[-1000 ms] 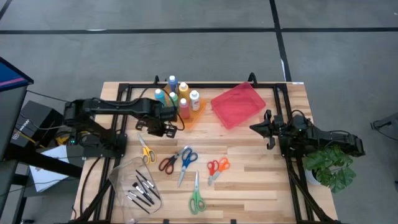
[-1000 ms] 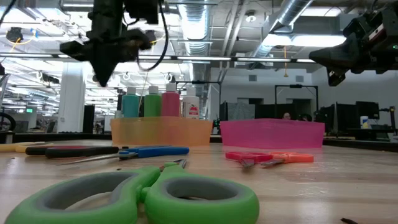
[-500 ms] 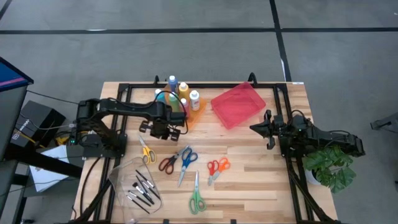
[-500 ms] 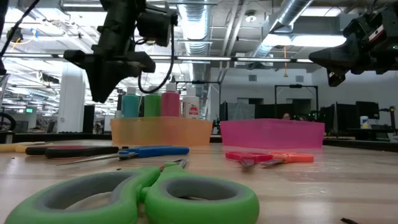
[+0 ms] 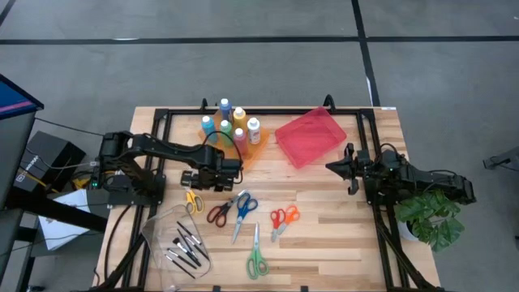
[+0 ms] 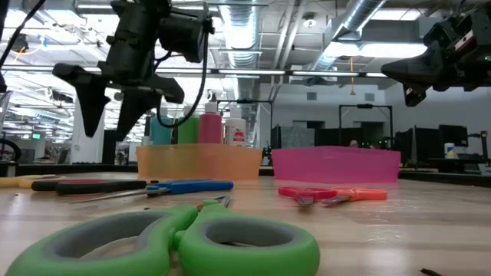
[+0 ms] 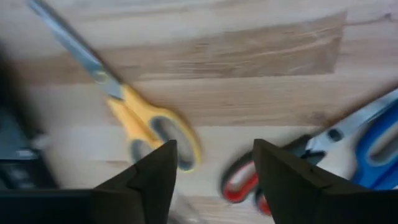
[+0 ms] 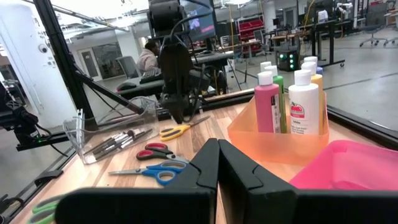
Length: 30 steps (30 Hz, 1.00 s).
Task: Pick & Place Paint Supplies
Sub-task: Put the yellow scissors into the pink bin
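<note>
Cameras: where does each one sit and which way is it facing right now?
High: overhead, straight down; both arms, left hand above yellow scissors.
Low: table height, looking level past green scissors; open left hand hangs above.
Left wrist: down past its fingers at yellow scissors.
Right wrist: across the table past the shut right hand.
Shared: high and left wrist both show the yellow scissors.

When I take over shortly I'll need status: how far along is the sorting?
Done: paint bottles stand in the orange tray, brushes lie in the clear tray. In hand: nothing; the open left hand hovers over the yellow scissors. Left: all six scissors on the table; right hand waits shut.
</note>
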Motion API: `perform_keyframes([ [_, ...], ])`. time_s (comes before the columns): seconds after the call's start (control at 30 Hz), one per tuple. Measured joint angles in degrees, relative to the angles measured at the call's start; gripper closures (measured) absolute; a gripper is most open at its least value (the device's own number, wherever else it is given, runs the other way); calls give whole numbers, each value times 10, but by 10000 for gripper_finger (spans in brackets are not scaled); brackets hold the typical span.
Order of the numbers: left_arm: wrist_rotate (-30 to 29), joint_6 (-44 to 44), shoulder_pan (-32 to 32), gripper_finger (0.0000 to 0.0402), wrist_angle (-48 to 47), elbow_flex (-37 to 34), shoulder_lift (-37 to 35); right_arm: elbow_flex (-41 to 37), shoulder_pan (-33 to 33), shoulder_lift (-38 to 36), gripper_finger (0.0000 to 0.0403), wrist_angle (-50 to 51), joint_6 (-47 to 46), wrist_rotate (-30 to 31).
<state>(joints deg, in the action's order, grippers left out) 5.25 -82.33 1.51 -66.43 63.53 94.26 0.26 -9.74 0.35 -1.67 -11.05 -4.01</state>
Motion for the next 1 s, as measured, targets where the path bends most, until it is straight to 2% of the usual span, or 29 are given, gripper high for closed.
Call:
perform_keyframes([
  [0.2,27,-75,-14,172,82,-35,0,0,0,0,403,0,0,0],
  [0.37,49,-108,-30,172,79,-65,0,0,0,0,403,0,0,0],
  [0.57,86,-131,-37,182,90,-99,0,0,0,0,403,0,0,0],
  [0.73,87,-132,-35,194,129,-114,0,0,0,0,403,0,0,0],
  [1.0,104,-151,-31,243,167,-144,0,0,0,0,403,0,0,0],
])
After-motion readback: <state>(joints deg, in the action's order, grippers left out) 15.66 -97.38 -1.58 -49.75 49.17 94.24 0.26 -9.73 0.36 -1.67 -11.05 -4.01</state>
